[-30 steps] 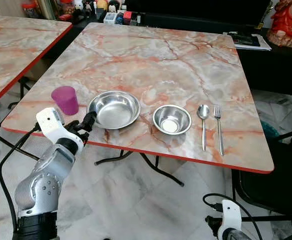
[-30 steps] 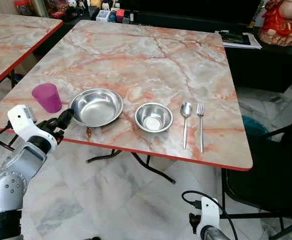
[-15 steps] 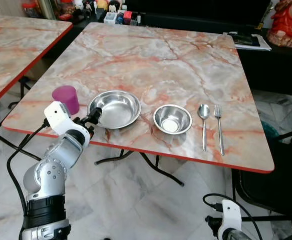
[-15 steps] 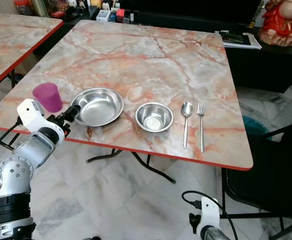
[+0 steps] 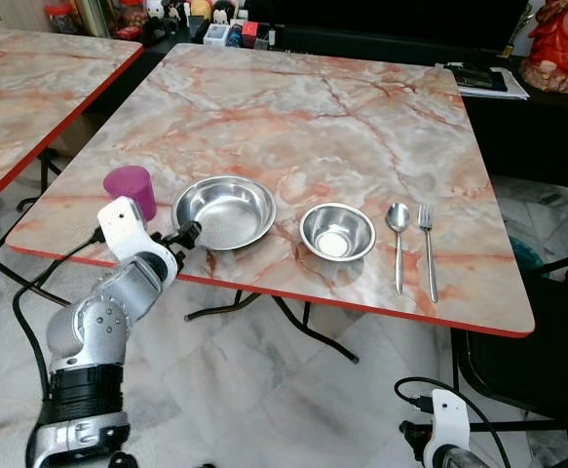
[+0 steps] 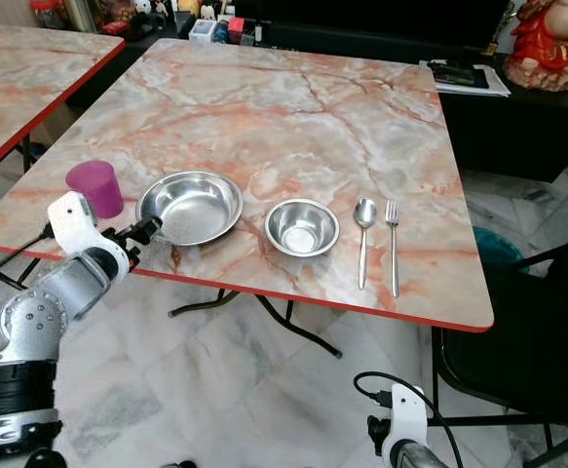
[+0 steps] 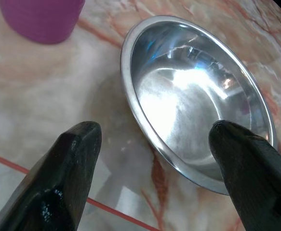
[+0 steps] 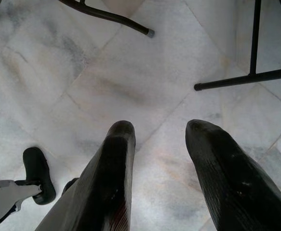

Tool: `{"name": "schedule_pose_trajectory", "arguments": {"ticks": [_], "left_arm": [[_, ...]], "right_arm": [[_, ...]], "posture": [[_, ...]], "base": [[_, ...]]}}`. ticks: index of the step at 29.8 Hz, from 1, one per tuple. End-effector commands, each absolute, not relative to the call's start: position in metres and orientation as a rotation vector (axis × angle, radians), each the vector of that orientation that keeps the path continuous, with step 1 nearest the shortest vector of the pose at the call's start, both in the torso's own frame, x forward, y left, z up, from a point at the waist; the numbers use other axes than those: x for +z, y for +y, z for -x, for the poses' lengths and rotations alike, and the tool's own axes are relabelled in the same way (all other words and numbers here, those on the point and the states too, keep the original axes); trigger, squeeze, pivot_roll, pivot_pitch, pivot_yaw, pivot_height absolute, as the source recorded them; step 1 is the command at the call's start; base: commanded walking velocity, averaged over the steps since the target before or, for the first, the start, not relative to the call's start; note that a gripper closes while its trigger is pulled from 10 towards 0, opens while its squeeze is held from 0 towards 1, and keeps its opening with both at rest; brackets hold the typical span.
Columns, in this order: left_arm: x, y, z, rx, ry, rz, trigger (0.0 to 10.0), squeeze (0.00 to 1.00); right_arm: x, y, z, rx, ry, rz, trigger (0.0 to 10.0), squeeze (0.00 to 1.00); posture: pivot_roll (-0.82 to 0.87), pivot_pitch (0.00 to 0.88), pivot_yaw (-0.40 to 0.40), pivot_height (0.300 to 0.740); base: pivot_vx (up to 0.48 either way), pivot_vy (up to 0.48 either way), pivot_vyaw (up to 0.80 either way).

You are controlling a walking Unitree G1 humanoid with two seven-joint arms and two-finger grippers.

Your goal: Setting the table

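On the marble table, near its front edge, stand a purple cup, a wide steel bowl and a small steel bowl. A spoon and a fork lie to their right. My left gripper hovers at the table's front left edge, open, its fingertips to either side of the wide bowl's near-left rim without touching it. The cup stands just beyond. Low at the right, my right gripper hangs open over the floor.
A second marble table stands to the left across a narrow gap. A black chair is at the right, beside the table. Small clutter, papers and a red figurine line the far side.
My left arm has lowered slightly and reached forward, bringing its gripper slightly right, up to the wide bowl's rim. Nothing on the table has moved, and the right arm is still.
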State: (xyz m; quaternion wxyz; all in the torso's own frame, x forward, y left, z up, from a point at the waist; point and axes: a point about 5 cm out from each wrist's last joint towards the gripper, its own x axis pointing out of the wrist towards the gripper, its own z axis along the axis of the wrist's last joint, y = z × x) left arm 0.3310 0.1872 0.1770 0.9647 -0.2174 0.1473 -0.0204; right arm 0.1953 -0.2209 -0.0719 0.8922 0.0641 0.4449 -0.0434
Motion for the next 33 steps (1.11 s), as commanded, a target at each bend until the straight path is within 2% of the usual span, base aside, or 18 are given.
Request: {"name": "schedule_pose_trajectory", "arguments": {"ticks": [1, 5, 10, 26, 33], "left_arm": [[0.168, 0.191, -0.329, -0.042, 0.347, 0.405, 10.0, 0.00], [0.167, 0.195, -0.331, -0.049, 0.354, 0.447, 10.0, 0.00], [0.166, 0.194, -0.337, -0.073, 0.357, 0.584, 10.0, 0.00], [0.168, 0.201, -0.352, -0.041, 0.360, 0.606, 10.0, 0.00], [0.168, 0.193, -0.358, -0.046, 0.362, 0.645, 10.0, 0.00]], "right_arm": [[-0.074, -0.223, -0.191, -0.096, 0.941, -0.133, 10.0, 0.00], [-0.073, -0.223, -0.192, -0.092, 0.941, -0.131, 10.0, 0.00], [-0.073, -0.223, -0.192, -0.092, 0.941, -0.131, 10.0, 0.00], [-0.074, -0.222, -0.192, -0.095, 0.940, -0.136, 10.0, 0.00], [-0.074, -0.222, -0.192, -0.096, 0.940, -0.137, 10.0, 0.00]], "posture": [[0.02, 0.142, -0.057, 0.740], [0.03, 0.143, -0.060, 0.740], [0.02, 0.143, -0.059, 0.740], [0.02, 0.145, -0.054, 0.740], [0.02, 0.146, -0.053, 0.740]], "base": [[0.000, 0.000, 0.00], [0.000, 0.000, 0.00], [0.000, 0.000, 0.00], [0.000, 0.000, 0.00], [0.000, 0.000, 0.00]]}}
